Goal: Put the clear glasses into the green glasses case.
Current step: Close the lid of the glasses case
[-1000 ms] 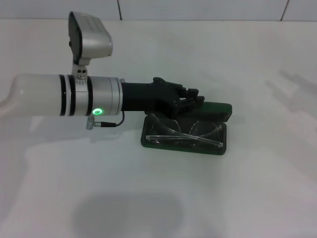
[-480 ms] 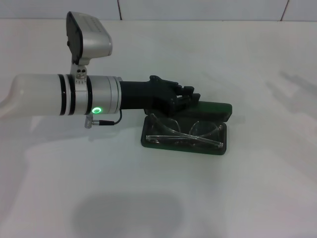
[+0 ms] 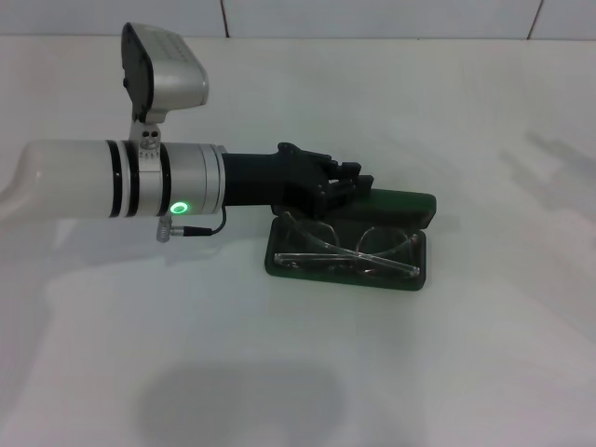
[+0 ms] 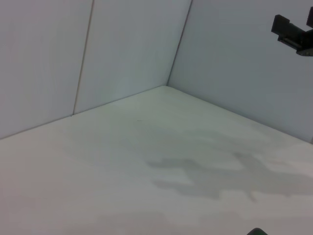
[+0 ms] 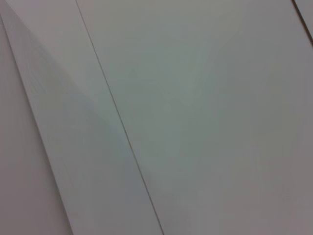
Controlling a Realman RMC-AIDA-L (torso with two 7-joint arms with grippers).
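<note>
At frame centre, the clear glasses (image 3: 358,249) lie folded in the open green glasses case (image 3: 410,279), so they look delivered. My left gripper (image 3: 358,182) hovers just above the case's raised lid; its fingers are a little apart. My right gripper is out of sight.

The green glasses case (image 3: 410,207) is seen in dark green, its lining a darker grey-green, right of centre in the head view. The clear glasses (image 3: 358,248) are colourless and transparent – the green shows through lenses and frame alike. The left hand (image 3: 358,183) is matt black, carried on a black wrist section, then a silver sleeve banded with black rings, then a white arm shell; a small green ring light glows on the sleeve. A silver-grey camera housing stands above it. The counter (image 3: 447,372) is plain off-white, crossed by faint grey shadows.
</note>
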